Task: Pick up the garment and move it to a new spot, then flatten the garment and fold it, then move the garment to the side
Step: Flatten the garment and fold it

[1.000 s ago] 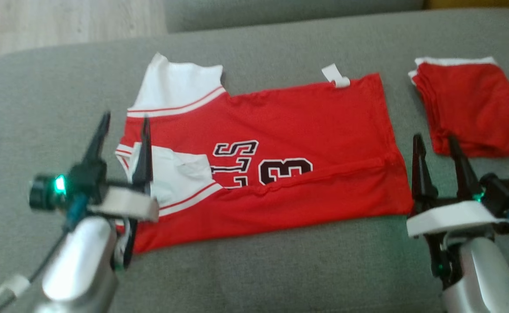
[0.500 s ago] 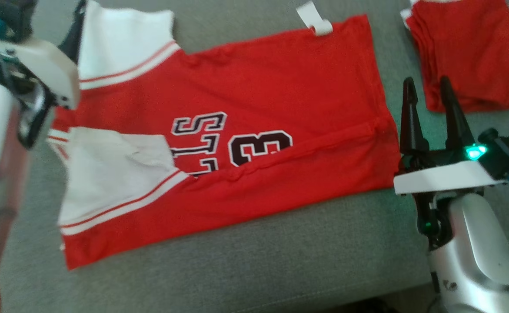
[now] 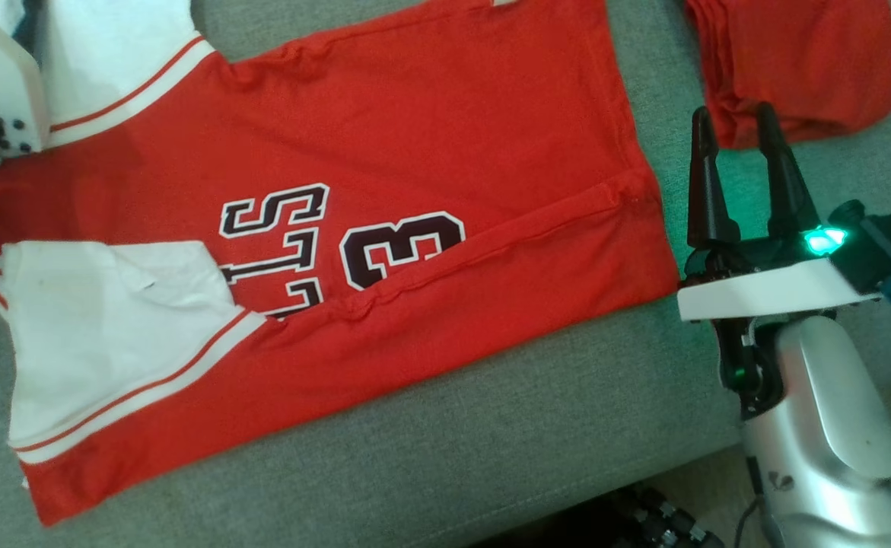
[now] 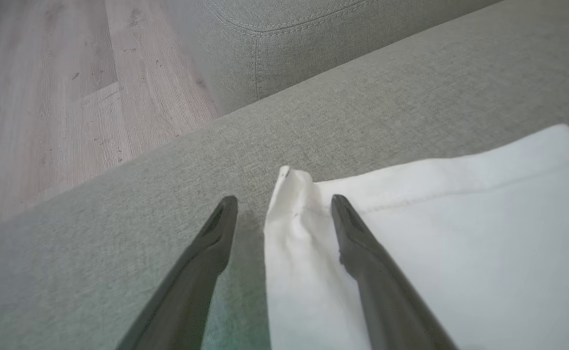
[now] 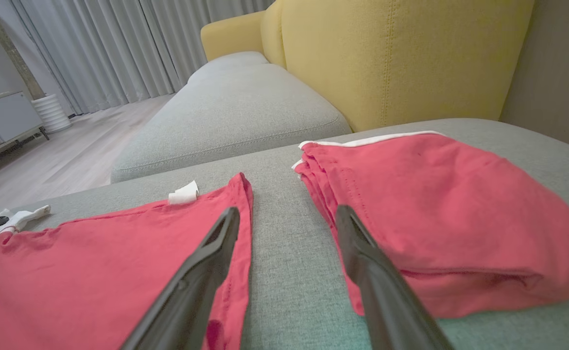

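Head view first: you've got the garment [image 3: 415, 137] on the grey sofa [image 3: 506, 449] with its near long side folded over. Its hem points toward the seat's right edge and one long side lies near the front edge. A folded red pile [image 3: 795, 61] sits toward the far right corner, apart from the garment. Your right end effector [image 3: 730, 122] hovers just off the hem, fingers spread, holding nothing.

Left wrist view: your left end effector [image 4: 284, 199] is released too, fingers wide, straddling the corner of a white sleeve [image 4: 435, 243]. One finger is over bare sofa, the other over the cloth, and you can't tell whether either touches.

Right wrist view: the parted fingers frame the grey strip between hem and pile. A white tag [image 5: 183, 193] lies at the garment's far edge, and a yellow armchair [image 5: 386, 58] stands behind.
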